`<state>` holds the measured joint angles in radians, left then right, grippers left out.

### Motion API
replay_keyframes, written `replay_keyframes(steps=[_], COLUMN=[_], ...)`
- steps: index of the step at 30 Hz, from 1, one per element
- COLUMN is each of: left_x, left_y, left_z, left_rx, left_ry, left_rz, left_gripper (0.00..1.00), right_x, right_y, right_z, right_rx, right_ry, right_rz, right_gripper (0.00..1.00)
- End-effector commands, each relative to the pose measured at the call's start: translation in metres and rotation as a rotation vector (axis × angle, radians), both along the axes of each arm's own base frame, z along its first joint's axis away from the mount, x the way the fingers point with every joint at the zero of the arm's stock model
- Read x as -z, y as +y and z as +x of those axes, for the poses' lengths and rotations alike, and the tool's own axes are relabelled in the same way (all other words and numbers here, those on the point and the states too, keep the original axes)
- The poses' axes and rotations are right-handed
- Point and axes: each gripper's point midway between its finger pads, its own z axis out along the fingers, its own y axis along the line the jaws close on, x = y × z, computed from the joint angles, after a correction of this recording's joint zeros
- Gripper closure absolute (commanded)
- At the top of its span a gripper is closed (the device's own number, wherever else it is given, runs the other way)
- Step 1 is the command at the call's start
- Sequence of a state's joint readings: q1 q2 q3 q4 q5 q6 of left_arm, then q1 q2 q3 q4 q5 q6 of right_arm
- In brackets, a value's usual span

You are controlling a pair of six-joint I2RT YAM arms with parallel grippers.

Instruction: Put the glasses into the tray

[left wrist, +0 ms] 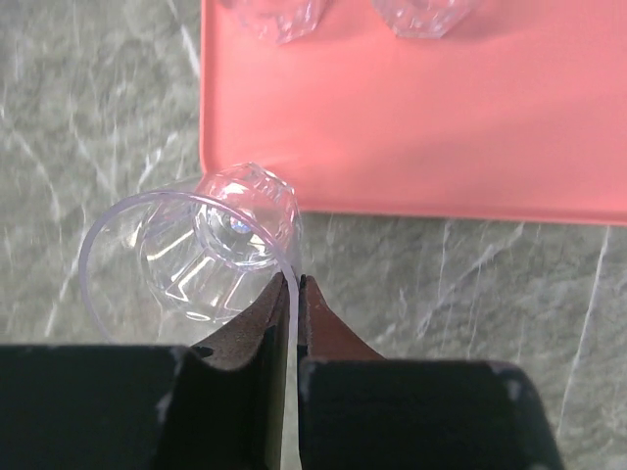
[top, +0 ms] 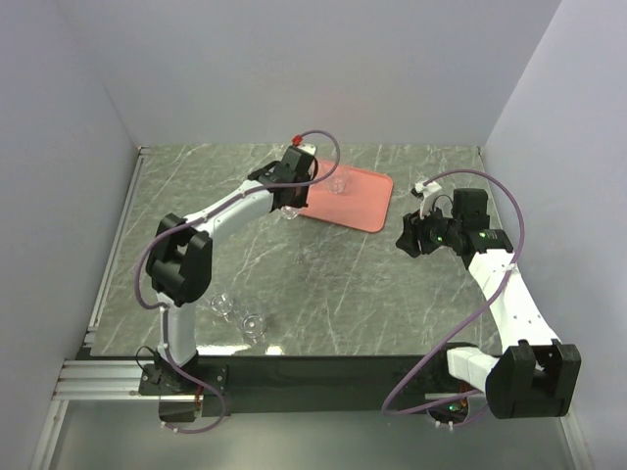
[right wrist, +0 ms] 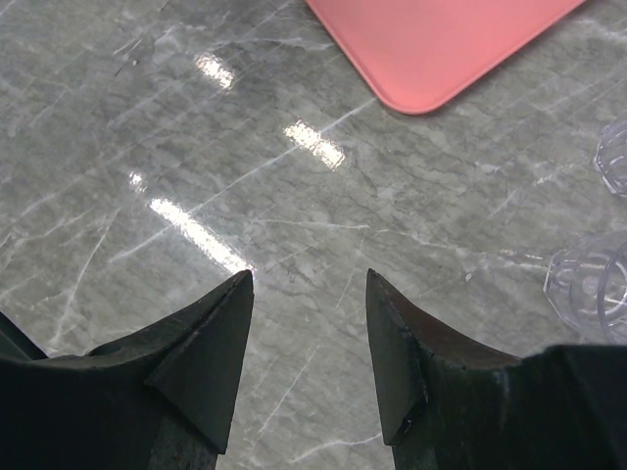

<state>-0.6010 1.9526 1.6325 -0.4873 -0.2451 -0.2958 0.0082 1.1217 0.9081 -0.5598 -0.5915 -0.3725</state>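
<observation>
L gripper (left wrist: 291, 294) was shut to a sliver, tips pinching the rim wall of one glass (left wrist: 201, 245). The glass hung just left of the tips, tilted, mouth toward the pincer and base pointing away. Its base reached the near-left corner of the tray (left wrist: 441, 127), which lay ahead & to the right. Farther ahead, two glasses (left wrist: 284, 15) stood on the pink. R gripper (right wrist: 309, 284) was half open, empty, w/ only a tray corner far ahead. L gripper was much the nearer, so probably a short carry fwd-right, then release.
</observation>
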Motion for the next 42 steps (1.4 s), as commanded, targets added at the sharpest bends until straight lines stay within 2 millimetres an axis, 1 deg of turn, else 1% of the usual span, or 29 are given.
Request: replay_keyframes(steps=[1,4,9,11,12,15,22,28,29,31,32,34,35,37,38,39,40,41,42], left_x=[-0.035,-0.035,-0.025,-0.025,-0.02,-0.017,-0.013,-0.006,-0.007,-0.005,-0.007,-0.013,-0.015,-0.029,-0.031,-0.045,-0.054,-0.048,-0.07], left_y=[-0.012,-0.016,-0.02,-0.022,-0.022,-0.024,-0.027,-0.027,-0.027,-0.027,-0.028,-0.029,-0.028,-0.028,-0.028,-0.026,-0.027,-0.024,-0.022], left_z=[0.024,0.035,0.046,0.05,0.052,0.058,0.066,0.069,0.069,0.07,0.07,0.069,0.069,0.068,0.066,0.063,0.062,0.055,0.049], left_rx=[0.053,0.059,0.075,0.077,0.079,0.081,0.08,0.072,0.072,0.071,0.071,0.075,0.072,0.07,0.069,0.067,0.065,0.07,0.064], left_ry=[-0.1,-0.114,-0.107,-0.111,-0.105,-0.107,-0.106,-0.098,-0.098,-0.092,-0.094,-0.104,-0.105,-0.124,-0.127,-0.145,-0.164,-0.149,-0.183], left_rz=[0.011,0.019,0.036,0.036,0.041,0.049,0.041,0.044,0.044,0.041,0.037,0.026,0.024,0.007,0.001,-0.018,-0.036,-0.037,-0.07], left_gripper=[1.0,1.0,1.0,1.0,1.0,1.0,0.99,0.88,0.84,0.78,0.71,0.65,0.58,0.51,0.49,0.47,0.46,0.43,0.42], right_x=[-0.001,-0.001,-0.001,-0.001,-0.001,-0.001,0.0,0.0,0.0,0.0,0.0,0.0,0.0,-0.001,-0.001,-0.002,-0.002,-0.002,-0.001], right_y=[-0.001,0.0,-0.001,0.0,0.0,0.0,-0.001,-0.001,-0.001,-0.001,-0.001,-0.001,-0.001,-0.001,-0.001,-0.001,-0.001,-0.001,-0.008], right_z=[0.004,0.003,0.003,0.003,0.003,0.004,0.004,0.004,0.004,0.003,0.004,0.003,0.004,0.003,0.003,0.004,0.003,0.003,0.005], right_rx=[-0.007,-0.01,-0.011,-0.012,-0.012,-0.012,-0.009,-0.009,-0.008,-0.007,-0.007,-0.008,-0.008,-0.008,-0.007,-0.007,-0.009,-0.007,0.017], right_ry=[-0.032,-0.03,-0.031,-0.032,-0.03,-0.03,-0.027,-0.027,-0.027,-0.026,-0.027,-0.027,-0.029,-0.032,-0.031,-0.032,-0.033,-0.032,-0.031], right_rz=[-0.006,-0.004,-0.004,-0.003,-0.004,-0.004,-0.005,-0.005,-0.006,-0.008,-0.008,-0.006,-0.006,-0.006,-0.006,-0.006,-0.005,-0.006,-0.005], right_gripper=[0.43,0.43,0.43,0.43,0.43,0.43,0.43,0.43,0.43,0.43,0.43,0.43,0.43,0.43,0.43,0.43,0.43,0.43,0.43])
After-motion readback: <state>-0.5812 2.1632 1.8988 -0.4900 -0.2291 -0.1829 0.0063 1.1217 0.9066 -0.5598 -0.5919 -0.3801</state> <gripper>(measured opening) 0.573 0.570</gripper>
